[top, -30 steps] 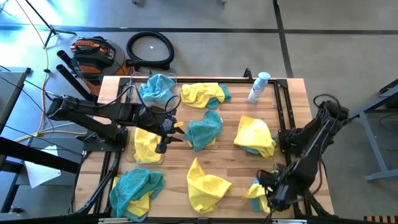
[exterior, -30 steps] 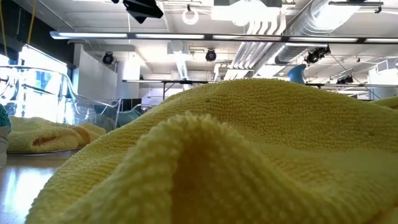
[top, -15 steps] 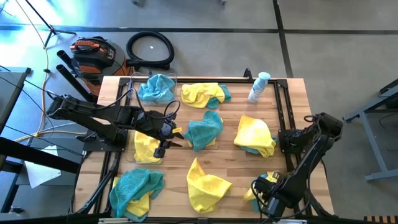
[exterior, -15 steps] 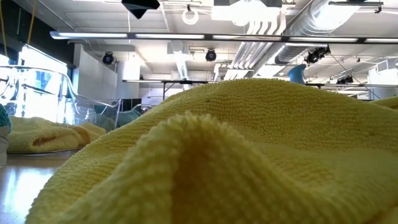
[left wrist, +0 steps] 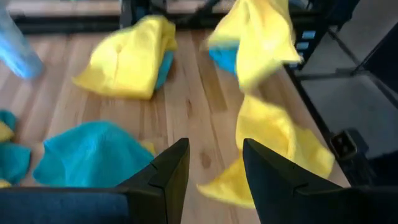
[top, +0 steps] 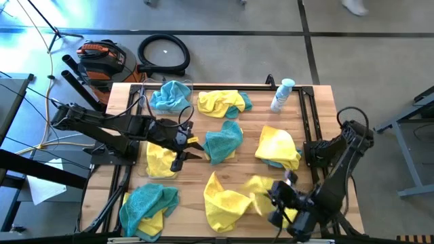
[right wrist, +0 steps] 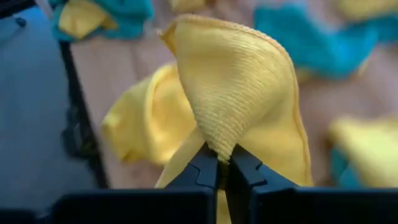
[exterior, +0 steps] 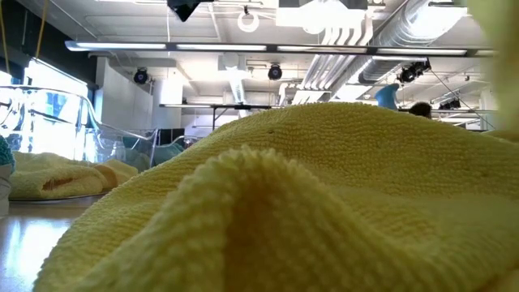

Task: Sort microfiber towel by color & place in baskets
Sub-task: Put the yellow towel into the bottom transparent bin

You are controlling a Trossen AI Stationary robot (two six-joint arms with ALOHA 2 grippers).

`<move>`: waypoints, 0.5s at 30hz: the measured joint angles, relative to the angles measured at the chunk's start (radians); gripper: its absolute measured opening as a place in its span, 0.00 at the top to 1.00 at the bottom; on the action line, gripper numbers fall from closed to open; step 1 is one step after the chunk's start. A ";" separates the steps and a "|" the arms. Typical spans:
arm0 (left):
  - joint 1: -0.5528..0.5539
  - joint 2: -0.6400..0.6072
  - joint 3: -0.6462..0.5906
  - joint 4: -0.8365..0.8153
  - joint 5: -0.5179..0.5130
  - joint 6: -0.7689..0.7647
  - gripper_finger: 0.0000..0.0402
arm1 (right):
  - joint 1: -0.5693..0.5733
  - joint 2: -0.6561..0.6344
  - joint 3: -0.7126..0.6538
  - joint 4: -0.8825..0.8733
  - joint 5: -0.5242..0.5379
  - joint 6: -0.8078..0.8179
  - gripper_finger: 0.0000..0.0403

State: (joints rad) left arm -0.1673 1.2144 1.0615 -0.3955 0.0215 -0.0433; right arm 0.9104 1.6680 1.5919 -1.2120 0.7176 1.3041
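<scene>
The wooden table (top: 252,186) fills the centre of the high view. Yellow and teal microfiber towels are scattered across it.

The right arm (top: 342,159) runs down the right edge of the high view. The right gripper (top: 277,201) sits at the lower right, near the table's front edge. Its fingers (right wrist: 205,169) are pinched shut on a fold of a yellow towel (top: 261,190), which is raised above the table top in the right wrist view. In the high view this towel lies just beside a larger yellow towel (top: 224,200) at the lower centre.

The left arm (top: 102,125) enters from the left of the high view. The left gripper (top: 192,148) is at the centre left, with its fingers (left wrist: 168,171) held partly apart and nothing between them. It sits just beside a teal towel (top: 222,142) at the centre.

A clear basket (top: 161,161) holding yellow cloth is seen under the left gripper. A second basket (top: 171,95) holding teal cloth is seen at the upper left of the table.

Further towels lie at the upper centre (top: 220,103), the centre right (top: 277,146) and the lower left (top: 148,203).

A white-and-blue bottle (top: 281,95) is seen at the upper right of the table.

In the low view, a yellow towel (exterior: 308,203) fills most of the frame.
</scene>
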 joint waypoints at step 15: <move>0.011 0.000 0.000 0.339 -0.113 -0.088 0.57 | -0.450 0.000 0.039 0.145 -0.113 -0.769 1.00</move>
State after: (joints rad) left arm -0.1566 1.2144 1.0615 -0.0563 -0.0914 -0.1312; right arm 0.4600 1.6680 1.6310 -1.0666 0.6043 0.5355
